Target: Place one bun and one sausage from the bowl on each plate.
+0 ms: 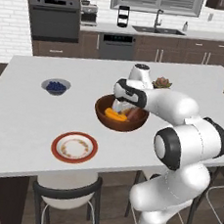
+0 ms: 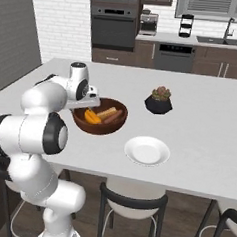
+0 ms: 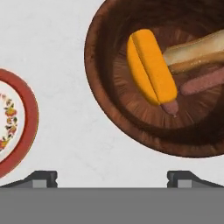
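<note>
White kitchen island [image 1: 24, 123], stools tucked beneath its near edge, carries a job barely begun: the wooden bowl [image 1: 105, 117] near the island's middle holds all the food to be served, an orange bun [image 3: 151, 65], a paler bun [image 3: 197, 50] and two sausages, one [image 3: 203, 82] beside the orange bun and another [image 3: 169, 106] poking out from under it. Both plates are bare. The red-rimmed plate [image 1: 74, 147] sits near the bowl toward the stools, the plain white plate [image 2: 147, 151] on the bowl's other side, also toward the stools. The gripper [image 3: 111, 177] hangs above the bowl's rim with its fingers spread wide and nothing between them (all four placements appear to remain). Open counter separates the bowl from each plate; a blueberry bowl [image 1: 56, 86] and a plant pot [image 2: 159, 101] stand apart from the bowl on the far side, seemingly outside either carrying path
</note>
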Tool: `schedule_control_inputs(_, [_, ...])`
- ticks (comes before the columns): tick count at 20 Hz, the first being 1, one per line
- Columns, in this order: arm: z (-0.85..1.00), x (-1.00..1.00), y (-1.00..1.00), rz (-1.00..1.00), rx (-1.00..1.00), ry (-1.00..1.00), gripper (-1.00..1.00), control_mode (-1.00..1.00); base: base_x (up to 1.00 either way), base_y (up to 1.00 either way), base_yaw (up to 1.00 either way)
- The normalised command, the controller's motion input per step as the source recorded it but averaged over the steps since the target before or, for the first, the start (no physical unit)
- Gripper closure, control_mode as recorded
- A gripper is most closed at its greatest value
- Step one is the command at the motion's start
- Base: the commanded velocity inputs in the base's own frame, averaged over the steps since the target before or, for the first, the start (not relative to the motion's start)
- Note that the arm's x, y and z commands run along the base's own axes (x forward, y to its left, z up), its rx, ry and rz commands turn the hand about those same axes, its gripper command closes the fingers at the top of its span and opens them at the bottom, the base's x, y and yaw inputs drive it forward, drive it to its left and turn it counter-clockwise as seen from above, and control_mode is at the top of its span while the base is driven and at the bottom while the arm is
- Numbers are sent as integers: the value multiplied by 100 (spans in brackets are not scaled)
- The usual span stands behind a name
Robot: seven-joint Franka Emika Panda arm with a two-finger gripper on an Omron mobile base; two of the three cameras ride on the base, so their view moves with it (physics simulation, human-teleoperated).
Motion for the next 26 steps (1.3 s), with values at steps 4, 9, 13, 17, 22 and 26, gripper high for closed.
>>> schedule_control_inputs(4, [-71,17,0,5,-4,-9,-100,-100,0,0,0])
schedule_control_inputs(9, [-36,2,0,0,2,-32,-100,-100,0,0,0])
schedule_control_inputs(13, [-5,49,0,-9,7,-12,-100,-100,0,0,0])
schedule_control_inputs(17, [0,68,0,-15,10,2,-100,-100,0,0,0])
schedule_control_inputs(22, [-8,33,0,-14,7,4,-100,-100,0,0,0])
schedule_control_inputs(26, [-39,4,0,-12,3,1,-100,-100,0,0,0])
